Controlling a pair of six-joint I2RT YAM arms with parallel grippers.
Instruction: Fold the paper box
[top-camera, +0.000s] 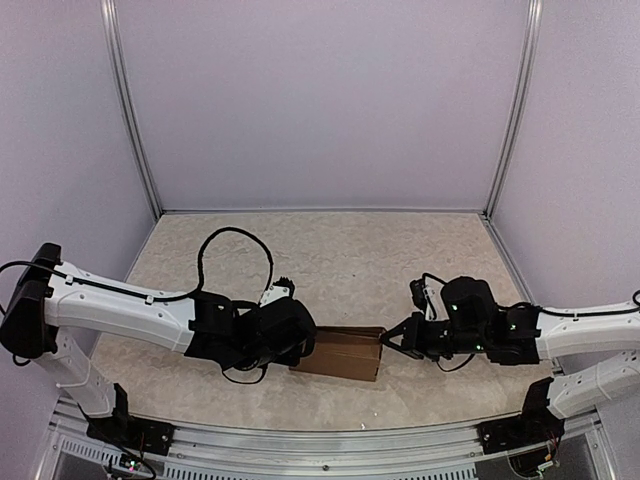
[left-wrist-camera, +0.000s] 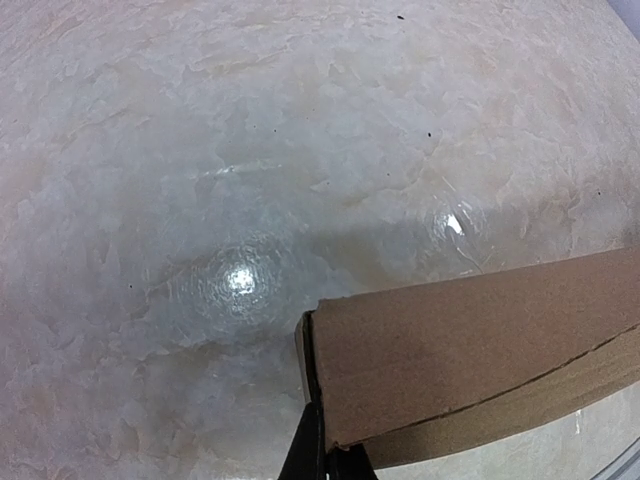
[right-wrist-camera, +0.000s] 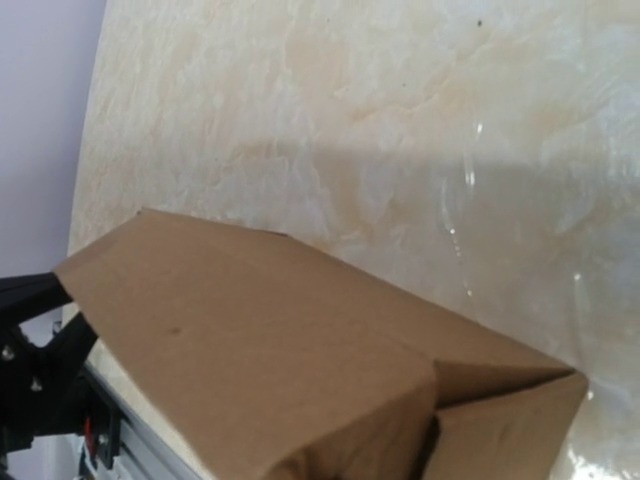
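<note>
The paper box (top-camera: 340, 353) is a small brown carton lying on the table between my two arms. My left gripper (top-camera: 303, 347) is at its left end. In the left wrist view its black fingers (left-wrist-camera: 322, 445) are shut together, tips against the lower corner of the carton's end (left-wrist-camera: 470, 340), where a flap edge shows a thin gap. My right gripper (top-camera: 387, 340) points at the carton's right end and touches it with its tips together. In the right wrist view the carton (right-wrist-camera: 260, 350) fills the foreground and hides the fingers; a folded end flap shows at the lower right.
The beige mat (top-camera: 330, 260) covers the table, with purple walls on three sides. A metal rail (top-camera: 320, 440) runs along the near edge in front of the carton. A black cable (top-camera: 235, 235) loops above the left arm. The left arm's black body (right-wrist-camera: 30, 340) shows beyond the carton.
</note>
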